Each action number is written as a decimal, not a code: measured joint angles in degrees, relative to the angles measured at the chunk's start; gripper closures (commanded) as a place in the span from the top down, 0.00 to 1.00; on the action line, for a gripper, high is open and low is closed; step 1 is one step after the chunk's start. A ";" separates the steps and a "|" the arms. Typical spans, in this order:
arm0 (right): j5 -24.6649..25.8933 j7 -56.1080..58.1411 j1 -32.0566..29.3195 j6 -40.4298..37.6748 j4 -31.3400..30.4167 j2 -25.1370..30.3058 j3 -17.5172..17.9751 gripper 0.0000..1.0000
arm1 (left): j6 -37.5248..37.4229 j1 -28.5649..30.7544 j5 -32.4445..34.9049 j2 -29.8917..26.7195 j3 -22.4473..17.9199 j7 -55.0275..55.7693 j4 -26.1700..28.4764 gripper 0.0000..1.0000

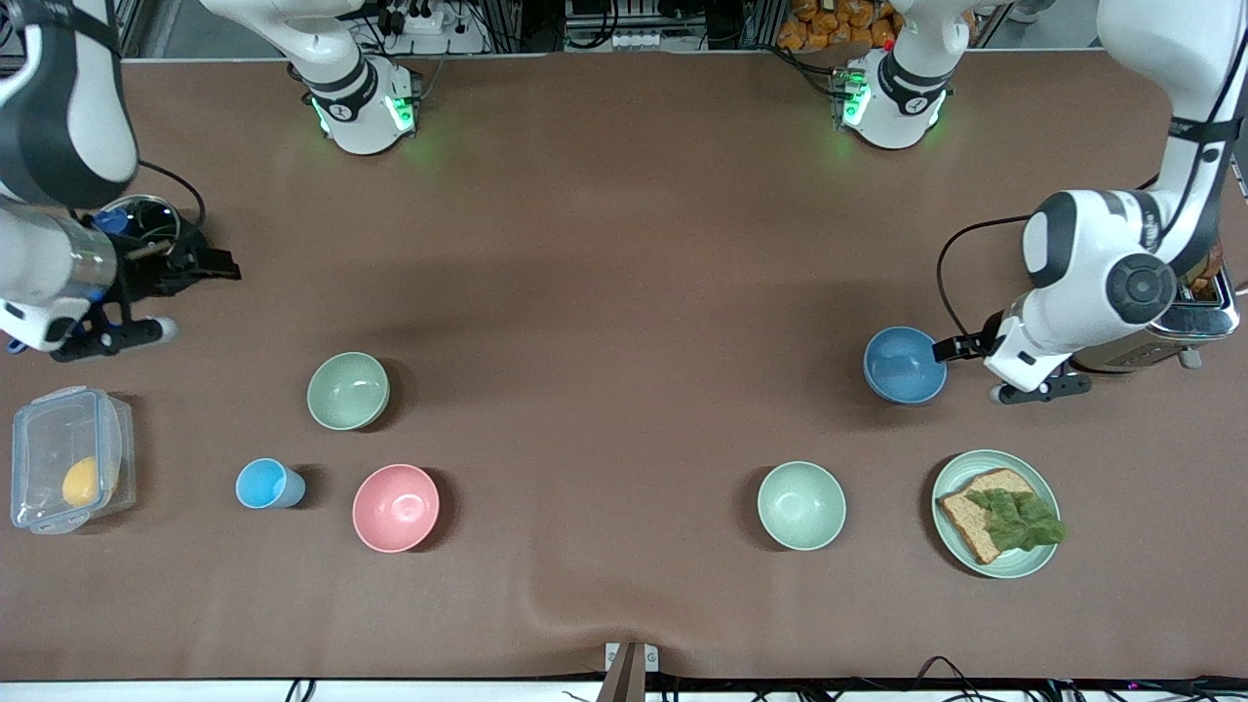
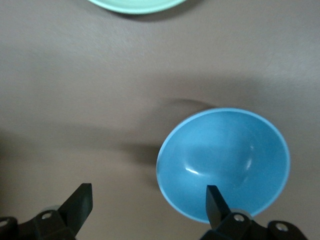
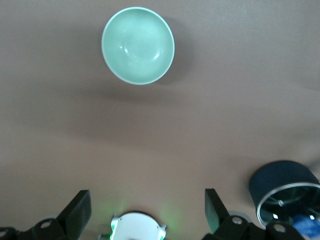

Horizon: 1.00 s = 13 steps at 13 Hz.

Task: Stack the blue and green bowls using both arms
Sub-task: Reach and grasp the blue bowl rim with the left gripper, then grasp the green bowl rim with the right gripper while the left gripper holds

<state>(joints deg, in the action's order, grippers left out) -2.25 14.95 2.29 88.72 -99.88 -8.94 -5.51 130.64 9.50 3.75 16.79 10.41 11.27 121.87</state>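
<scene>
The blue bowl [image 1: 905, 365] stands upright on the table toward the left arm's end. My left gripper [image 1: 948, 348] is open at the bowl's edge. In the left wrist view [image 2: 147, 200] one finger [image 2: 215, 200] is over the blue bowl [image 2: 223, 162] just inside its rim, and the other is out over bare table. The sage-green bowl [image 1: 348, 390] stands toward the right arm's end and also shows in the right wrist view [image 3: 138, 45]. My right gripper [image 1: 216, 265] is open and empty [image 3: 145, 210], away from the green bowl, beside a dark pot.
A paler mint bowl [image 1: 801, 505], a pink bowl [image 1: 396, 507] and a light-blue cup [image 1: 265, 484] stand nearer the front camera. A plate with bread and lettuce [image 1: 975, 468] is near the blue bowl. Also here: a toaster [image 1: 1194, 322], a lidded pot [image 1: 146, 222] and a clear container [image 1: 68, 473].
</scene>
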 measured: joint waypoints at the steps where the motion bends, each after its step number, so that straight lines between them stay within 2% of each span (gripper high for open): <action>1: 0.00 0.05 -0.19 3.21 -1.75 -0.69 -0.12 1.00 | 1.74 0.00 0.00 1.14 0.00 0.00 0.63 1.00; 2: -0.02 0.10 -0.23 6.22 -2.90 -1.46 -0.19 1.00 | 3.18 0.00 0.00 2.13 0.00 0.00 1.00 1.00; 3: -0.18 0.13 -0.22 9.45 -3.48 -2.60 -0.16 1.00 | 4.38 0.00 0.00 3.02 0.00 0.00 1.24 0.93; 5: -0.77 0.20 -0.03 16.03 -3.65 -5.87 0.07 1.00 | 5.97 0.00 0.00 4.58 0.00 0.01 1.30 0.70; 6: -0.88 0.21 0.26 18.31 -3.65 -7.49 0.17 1.00 | 6.28 -0.01 0.00 5.04 0.02 0.01 1.30 0.46; 8: -0.92 0.37 1.00 19.30 -3.57 -9.10 0.40 1.00 | 6.49 -0.07 0.00 5.42 0.05 0.01 1.29 0.09; 9: -1.87 1.49 0.72 19.14 -3.55 -9.10 0.35 1.00 | 6.51 -0.10 0.00 5.43 0.06 0.01 1.28 0.00; 11: -7.30 4.96 0.06 19.92 -3.58 -9.70 0.02 1.00 | 6.57 -0.15 0.00 5.42 0.10 0.03 1.19 0.00; 13: -8.34 5.75 0.45 23.38 -3.70 -12.30 0.13 1.00 | 6.59 -0.21 0.00 5.42 0.21 0.80 1.14 0.00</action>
<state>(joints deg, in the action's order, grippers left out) -10.59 20.69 2.74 112.10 -103.59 -21.24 -5.38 137.22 9.29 3.75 22.21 10.62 12.07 123.01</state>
